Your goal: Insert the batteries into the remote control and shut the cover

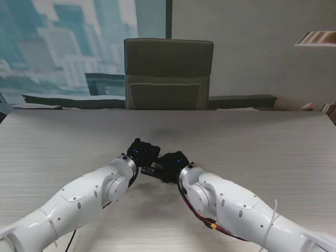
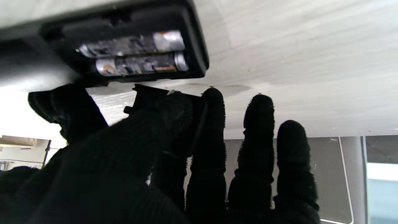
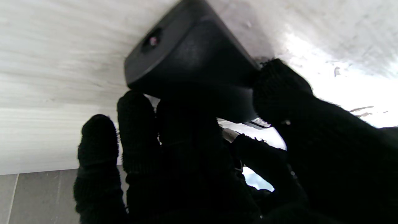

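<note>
Left hand (image 2: 149,149) nearest, thumb and index pinching cover (image 2: 161,96); other fingers straight, slightly apart. Right hand (image 3: 199,149) fingers wrapped on remote control (image 3: 186,59), centre of stand frame. Batteries (image 2: 136,57) seated. Cover probably light, thin, slippery: hold by edges.

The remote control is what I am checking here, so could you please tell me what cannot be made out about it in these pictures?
- Stand view: the remote control is partly hidden by the right hand.
- Left wrist view: the battery labels are blurred; polarity unreadable.
- Left wrist view: the cover is largely hidden by the left hand.
- Right wrist view: the right hand hides the compartment.
</note>
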